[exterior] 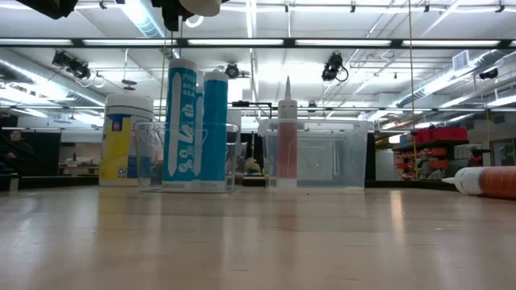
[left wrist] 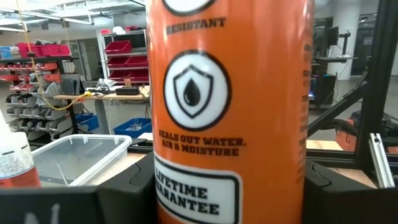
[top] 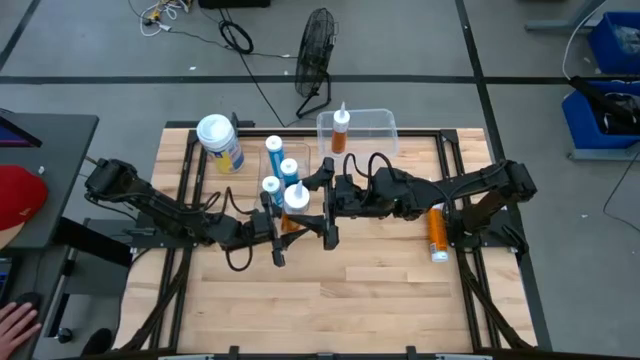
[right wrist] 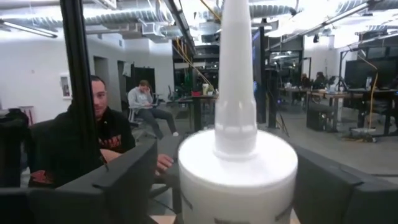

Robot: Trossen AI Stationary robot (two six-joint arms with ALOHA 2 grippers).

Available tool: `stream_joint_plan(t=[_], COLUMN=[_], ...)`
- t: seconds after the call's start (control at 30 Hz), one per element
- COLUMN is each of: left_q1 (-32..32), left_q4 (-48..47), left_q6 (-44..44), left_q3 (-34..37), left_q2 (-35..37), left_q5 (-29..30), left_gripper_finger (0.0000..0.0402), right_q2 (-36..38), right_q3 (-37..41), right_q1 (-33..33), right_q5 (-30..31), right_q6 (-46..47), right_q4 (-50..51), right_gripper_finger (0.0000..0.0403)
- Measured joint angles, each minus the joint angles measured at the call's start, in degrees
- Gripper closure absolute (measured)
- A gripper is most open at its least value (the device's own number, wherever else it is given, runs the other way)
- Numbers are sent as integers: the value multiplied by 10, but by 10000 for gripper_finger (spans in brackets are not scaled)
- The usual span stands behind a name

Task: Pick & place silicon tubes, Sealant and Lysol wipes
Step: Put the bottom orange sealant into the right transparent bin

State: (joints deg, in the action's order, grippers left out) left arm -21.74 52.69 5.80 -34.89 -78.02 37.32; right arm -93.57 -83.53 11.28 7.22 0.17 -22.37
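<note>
An orange sealant tube (top: 290,218) with a white nozzle top (top: 296,197) is upright high above the table's middle. My left gripper (top: 278,228) is shut on its orange body (left wrist: 230,112). My right gripper (top: 318,208) is open, with one finger on each side of the white top (right wrist: 236,168). The Lysol wipes canister (top: 220,143) stands at the far left on its base (exterior: 125,141). Three blue tubes (top: 280,168) stand in a small clear container (exterior: 193,121). Another orange tube (top: 342,130) stands in a clear bin (top: 375,125). A third orange tube (top: 437,232) lies at the right. My left gripper pinches the tube's orange body (left wrist: 186,186) between its two fingers, which come level from the table's left and lie across the tube. The tube stands upright in the hold, lifted clear of the table. Its lower end shows at the top of the low view (exterior: 197,6).
A fan (top: 315,60) and cables lie on the floor beyond the far edge. Bare wood (top: 350,300) spreads along the table's near half. A person's hand (top: 15,320) shows at the near left, off the table. People sit in the room behind (right wrist: 106,124).
</note>
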Motion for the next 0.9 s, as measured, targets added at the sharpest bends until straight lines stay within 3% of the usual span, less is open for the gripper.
stream_joint_plan(t=[0.4, 0.73, 0.9], left_q1=[1, 1, 1], left_q4=[-6, -17, -9], left_q6=[-2, -4, -4], left_q3=[0, 0, 0], left_q2=[0, 0, 0], left_q5=[8, 5, -1], left_gripper_finger=[188, 188, 131], right_q2=[0, 0, -2], right_q3=[0, 0, 2], right_q1=[-3, -2, -1], right_q5=[5, 3, 12], right_q6=[-2, -1, 5], right_q4=[7, 27, 46], right_gripper_finger=[197, 197, 197])
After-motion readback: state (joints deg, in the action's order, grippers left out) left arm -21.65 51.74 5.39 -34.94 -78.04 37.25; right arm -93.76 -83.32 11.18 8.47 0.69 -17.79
